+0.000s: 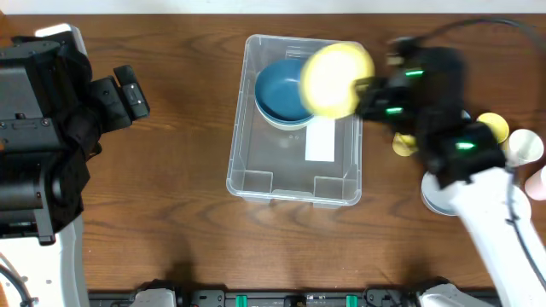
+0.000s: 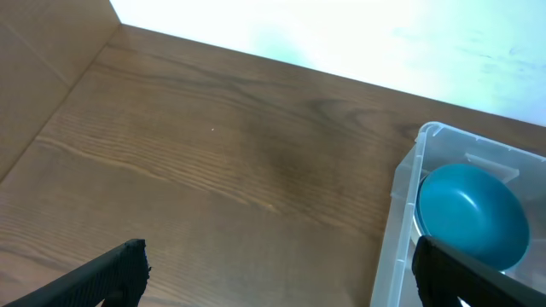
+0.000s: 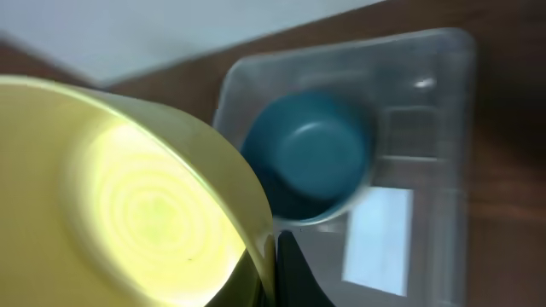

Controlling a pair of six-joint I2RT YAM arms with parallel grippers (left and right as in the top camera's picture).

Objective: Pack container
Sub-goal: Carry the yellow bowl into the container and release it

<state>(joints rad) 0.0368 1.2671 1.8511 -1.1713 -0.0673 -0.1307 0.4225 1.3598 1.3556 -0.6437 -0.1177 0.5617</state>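
Container (image 1: pixel 273 160) sits mid-table, a blue bowl (image 1: pixel 280 92) inside. Right gripper (image 1: pixel 368 90) is clamped on a yellow bowl (image 1: pixel 334 78) above its far right corner. Left gripper (image 1: pixel 134 92) gapes wide, empty, off left.

Even light; motion blur around right gripper (image 1: pixel 365 86)

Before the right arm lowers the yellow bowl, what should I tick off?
1. Grip: right hand shut on the yellow bowl at its rim: ok.
2. Bowl over the container: ok, above its far right corner.
3. Bowl clear of the container's rim: cannot tell; they overlap in the overhead view.
4. Room inside: ok; the blue bowl sits at the far end, and the near half holds only the white label.
5. Left hand open, off to the left, apart from the container: ok.
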